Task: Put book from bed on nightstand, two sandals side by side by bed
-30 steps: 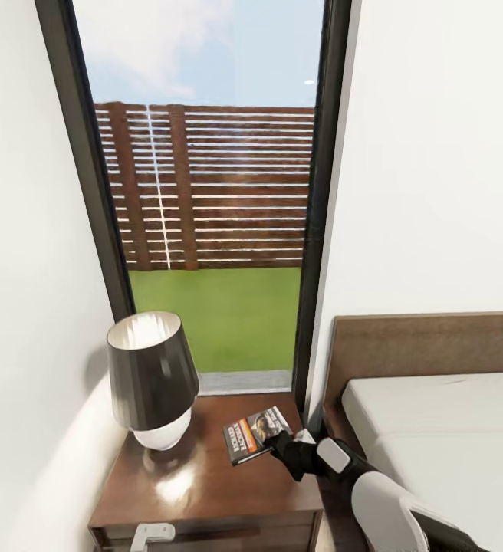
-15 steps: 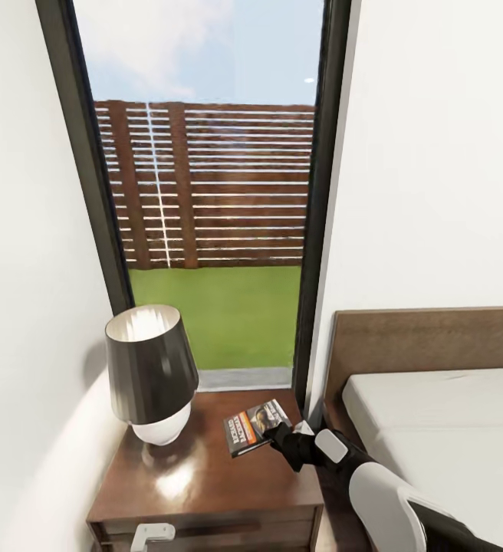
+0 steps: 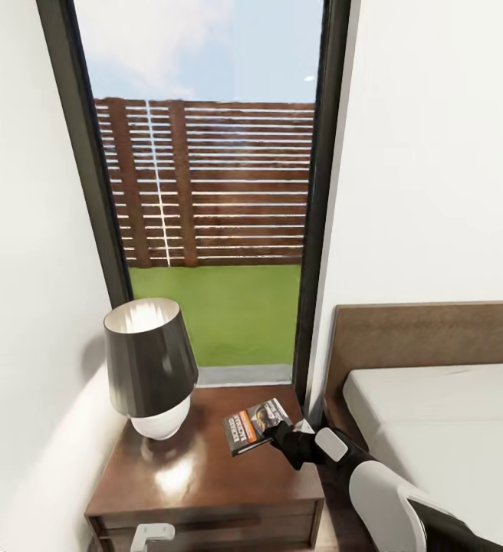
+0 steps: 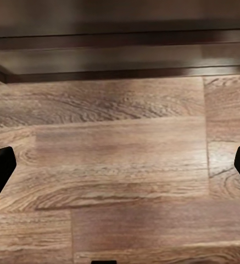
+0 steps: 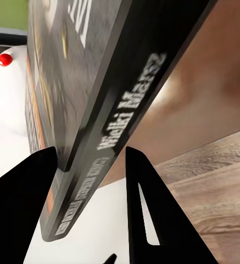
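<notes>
Gripping the book (image 3: 254, 426) by one edge, my right gripper (image 3: 282, 438) holds it over the back right part of the nightstand (image 3: 205, 479), cover tilted up toward my head camera; I cannot tell from there whether it touches the wood. My right wrist camera adds what the head view cannot: the book's (image 5: 92, 110) dark spine with white lettering sits clamped between my two black fingers (image 5: 21, 209), with glossy brown wood behind it. My right arm reaches forward and left from the lower right, passing beside the bed (image 3: 443, 429). A black-shaded lamp (image 3: 148, 368) stands on the nightstand's left side, well apart from the book. My left gripper (image 4: 120, 176) hangs with fingers spread wide, empty, over the wood-plank floor (image 4: 120, 165).
</notes>
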Available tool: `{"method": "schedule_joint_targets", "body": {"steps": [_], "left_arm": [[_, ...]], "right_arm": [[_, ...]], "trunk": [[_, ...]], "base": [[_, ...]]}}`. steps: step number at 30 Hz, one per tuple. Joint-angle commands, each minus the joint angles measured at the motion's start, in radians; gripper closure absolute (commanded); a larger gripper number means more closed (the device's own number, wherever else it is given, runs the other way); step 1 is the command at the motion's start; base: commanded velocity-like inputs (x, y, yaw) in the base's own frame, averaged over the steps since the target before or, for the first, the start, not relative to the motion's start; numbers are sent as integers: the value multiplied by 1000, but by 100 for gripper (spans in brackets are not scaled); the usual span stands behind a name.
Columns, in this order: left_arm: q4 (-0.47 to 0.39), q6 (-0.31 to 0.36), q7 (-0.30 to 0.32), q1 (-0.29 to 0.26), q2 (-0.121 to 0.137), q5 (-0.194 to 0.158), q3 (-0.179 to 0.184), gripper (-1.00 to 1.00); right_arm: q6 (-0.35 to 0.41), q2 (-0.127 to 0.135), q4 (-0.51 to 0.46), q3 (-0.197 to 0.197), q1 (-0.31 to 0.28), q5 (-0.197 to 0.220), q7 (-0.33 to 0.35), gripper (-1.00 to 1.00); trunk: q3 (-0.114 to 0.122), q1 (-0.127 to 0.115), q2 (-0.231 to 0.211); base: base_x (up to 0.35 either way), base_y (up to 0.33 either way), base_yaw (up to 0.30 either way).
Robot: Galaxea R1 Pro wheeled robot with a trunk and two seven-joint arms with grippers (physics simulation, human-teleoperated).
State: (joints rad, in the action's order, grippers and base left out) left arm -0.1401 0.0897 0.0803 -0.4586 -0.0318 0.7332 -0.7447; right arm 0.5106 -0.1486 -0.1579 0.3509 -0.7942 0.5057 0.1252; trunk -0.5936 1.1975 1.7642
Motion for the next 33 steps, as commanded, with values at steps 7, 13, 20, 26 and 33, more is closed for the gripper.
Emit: {"method": "schedule_joint_targets", "body": {"steps": [7, 13, 20, 26, 33], "left_arm": [[-5, 7, 7, 0, -2, 8, -8, -100], [-5, 8, 7, 0, -2, 8, -8, -100], [-4, 10, 7, 0, -3, 8, -8, -100], [-5, 12, 7, 0, -3, 8, -8, -100], [-6, 14, 7, 0, -2, 8, -8, -100]], "right_arm": [[5, -2, -2, 5, -7, -1, -31, 100], [6, -3, -1, 5, -12, -1, -42, 100], [10, -6, 1, 5, -15, -1, -46, 100], [11, -7, 1, 5, -17, -1, -47, 100], [11, -10, 2, 5, -23, -1, -47, 100]], "trunk": [[-23, 27, 50], [-42, 50, 92], [-61, 73, 134], [-61, 73, 134], [-76, 92, 169]], "base": [[0, 0, 0], [0, 0, 0], [0, 0, 0], [0, 0, 0], [0, 0, 0]]}}
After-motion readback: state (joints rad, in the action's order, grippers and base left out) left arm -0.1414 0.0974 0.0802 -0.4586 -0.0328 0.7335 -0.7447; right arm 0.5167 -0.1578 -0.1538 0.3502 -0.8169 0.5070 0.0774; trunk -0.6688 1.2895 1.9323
